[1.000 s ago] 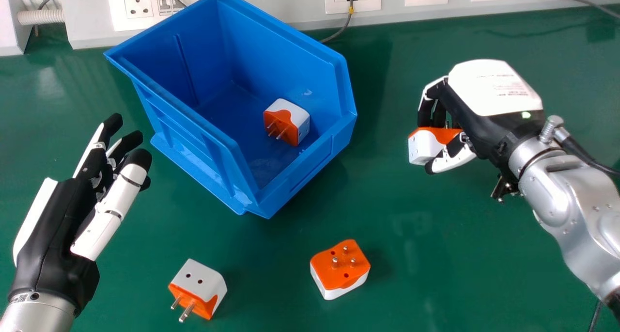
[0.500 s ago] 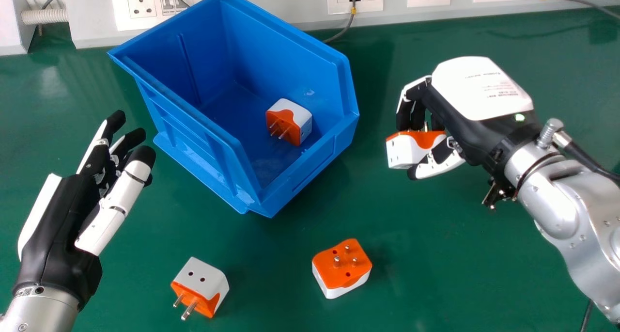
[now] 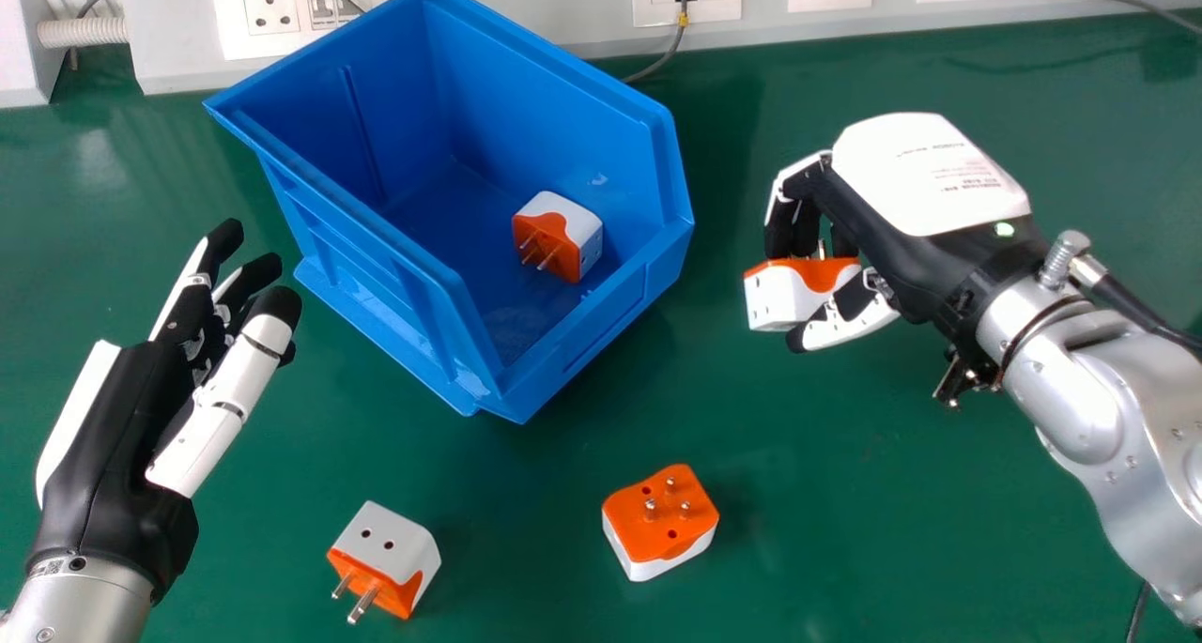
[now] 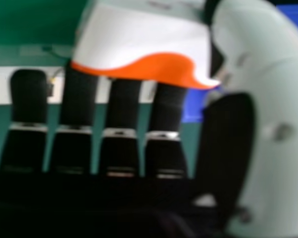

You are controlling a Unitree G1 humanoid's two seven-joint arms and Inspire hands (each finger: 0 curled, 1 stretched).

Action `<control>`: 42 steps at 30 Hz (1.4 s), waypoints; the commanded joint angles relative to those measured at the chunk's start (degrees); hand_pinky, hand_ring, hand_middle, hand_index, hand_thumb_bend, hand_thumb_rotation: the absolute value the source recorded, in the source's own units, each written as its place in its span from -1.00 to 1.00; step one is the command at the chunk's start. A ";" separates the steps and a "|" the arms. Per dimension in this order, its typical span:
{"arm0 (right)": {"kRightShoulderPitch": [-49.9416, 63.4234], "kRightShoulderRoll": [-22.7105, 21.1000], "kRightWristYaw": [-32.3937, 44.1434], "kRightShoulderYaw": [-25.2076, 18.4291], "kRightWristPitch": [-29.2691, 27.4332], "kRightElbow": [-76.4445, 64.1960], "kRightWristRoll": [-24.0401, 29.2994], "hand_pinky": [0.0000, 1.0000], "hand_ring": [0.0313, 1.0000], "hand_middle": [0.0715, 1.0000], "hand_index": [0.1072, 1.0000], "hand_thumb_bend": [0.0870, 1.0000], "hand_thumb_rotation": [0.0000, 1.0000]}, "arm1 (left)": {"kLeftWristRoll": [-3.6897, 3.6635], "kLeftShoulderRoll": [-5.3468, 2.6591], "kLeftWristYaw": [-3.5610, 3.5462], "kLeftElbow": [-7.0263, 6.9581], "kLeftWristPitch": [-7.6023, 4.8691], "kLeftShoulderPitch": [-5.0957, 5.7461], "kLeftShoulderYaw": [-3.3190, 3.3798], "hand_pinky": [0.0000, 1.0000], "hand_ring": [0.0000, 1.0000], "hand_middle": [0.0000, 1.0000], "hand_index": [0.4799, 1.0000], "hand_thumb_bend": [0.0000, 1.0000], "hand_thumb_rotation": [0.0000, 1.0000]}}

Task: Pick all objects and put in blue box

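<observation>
Our right robot hand pinches an orange-and-white plastic plug adapter beside the open blue plastic box; if we carry it across too low, the near rim could knock it loose onto the green counter

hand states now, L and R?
Left hand: open, fingers straight, holding nothing.
Right hand: closed on an orange-and-white plug adapter, off to the right of the blue box.
</observation>
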 commanded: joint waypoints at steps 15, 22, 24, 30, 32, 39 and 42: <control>-5.43 2.16 0.20 -1.54 -4.70 -5.22 1.17 -0.30 -0.19 -0.03 -0.11 -0.11 -1.00 | 0.31 0.32 0.32 -1.72 -0.66 -0.20 -0.10 0.71 0.86 0.88 0.91 -0.15 0.36; -9.15 4.99 -0.89 -1.05 -7.54 -2.91 1.37 -0.31 -0.20 -0.03 -0.09 -0.11 -1.00 | 0.74 0.26 0.56 -1.45 -0.74 -0.50 -0.44 0.71 0.86 0.89 0.91 -0.16 0.36; -10.22 6.12 -1.05 -0.82 -8.05 -2.01 1.41 -0.32 -0.20 -0.03 -0.08 -0.11 -1.00 | 0.79 0.15 0.71 -1.79 -0.52 -0.47 -0.52 0.71 0.86 0.89 0.91 -0.15 0.36; -13.62 9.11 -1.01 -0.23 -9.52 2.05 2.08 -0.34 -0.20 -0.03 -0.05 -0.12 -1.00 | 1.78 -0.35 2.02 -3.37 1.01 -0.54 -1.33 0.72 0.87 0.89 0.91 -0.15 0.36; -15.13 10.33 -1.48 0.34 -9.74 3.89 1.59 -0.34 -0.20 -0.03 -0.05 -0.12 -1.00 | 2.21 -0.62 2.68 -4.23 1.55 -0.14 -1.87 0.72 0.87 0.89 0.91 -0.15 0.36; -20.04 13.74 -4.64 2.57 -9.87 11.08 -0.94 -0.33 -0.19 -0.02 -0.07 -0.11 -1.00 | 3.03 -1.12 3.82 -5.90 3.08 0.19 -2.68 0.70 0.85 0.88 0.88 -0.12 0.37; -22.42 15.84 -6.24 3.48 -9.00 14.74 -1.53 -0.33 -0.19 -0.02 -0.07 -0.11 -1.00 | 3.20 -1.06 3.87 -5.84 3.41 0.11 -2.75 0.70 0.84 0.87 0.88 -0.10 0.37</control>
